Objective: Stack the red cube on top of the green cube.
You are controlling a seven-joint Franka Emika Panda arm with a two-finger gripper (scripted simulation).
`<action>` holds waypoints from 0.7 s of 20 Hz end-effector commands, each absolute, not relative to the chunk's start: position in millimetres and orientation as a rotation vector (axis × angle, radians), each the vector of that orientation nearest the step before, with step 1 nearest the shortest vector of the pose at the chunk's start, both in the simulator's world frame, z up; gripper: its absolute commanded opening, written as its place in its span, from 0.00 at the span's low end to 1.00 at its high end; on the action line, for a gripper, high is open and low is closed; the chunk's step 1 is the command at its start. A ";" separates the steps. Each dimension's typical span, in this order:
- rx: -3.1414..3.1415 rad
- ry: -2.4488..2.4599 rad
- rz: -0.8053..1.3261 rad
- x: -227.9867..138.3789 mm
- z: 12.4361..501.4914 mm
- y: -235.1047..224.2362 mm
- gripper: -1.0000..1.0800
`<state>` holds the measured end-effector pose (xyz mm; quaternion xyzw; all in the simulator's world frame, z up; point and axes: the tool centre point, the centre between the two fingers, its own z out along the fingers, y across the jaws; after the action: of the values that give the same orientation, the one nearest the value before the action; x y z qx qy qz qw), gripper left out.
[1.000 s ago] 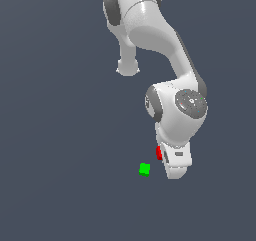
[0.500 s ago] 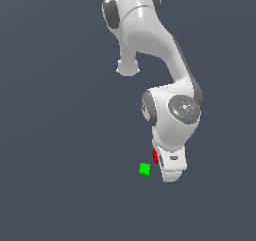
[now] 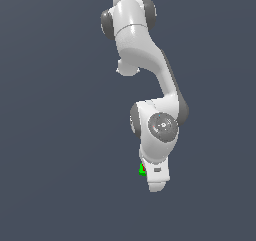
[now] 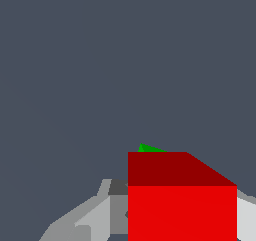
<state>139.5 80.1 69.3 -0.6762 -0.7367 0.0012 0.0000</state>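
Note:
In the wrist view, the red cube (image 4: 182, 200) fills the space between my gripper's pale fingers (image 4: 92, 216), so the gripper (image 4: 175, 220) is shut on it. A sliver of the green cube (image 4: 149, 148) shows just past the red cube's upper edge. In the exterior view, the white hand (image 3: 157, 177) hangs low and hides most of the red cube. Only part of the green cube (image 3: 142, 170) shows at the hand's side toward the exterior view's left. I cannot tell whether the two cubes touch.
The white arm (image 3: 145, 60) reaches down from the upper part of the exterior view over a plain dark grey floor (image 3: 60, 185). No other objects show.
The hand has moved toward the exterior view's left with the red cube. It now covers most of the red cube and part of the green cube, which stood apart before.

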 end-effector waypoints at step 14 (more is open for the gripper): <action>-2.124 -2.316 0.001 145.7 61.3 71.2 0.96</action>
<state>145.6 71.2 61.3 -0.6759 -0.7370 0.0004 -0.0004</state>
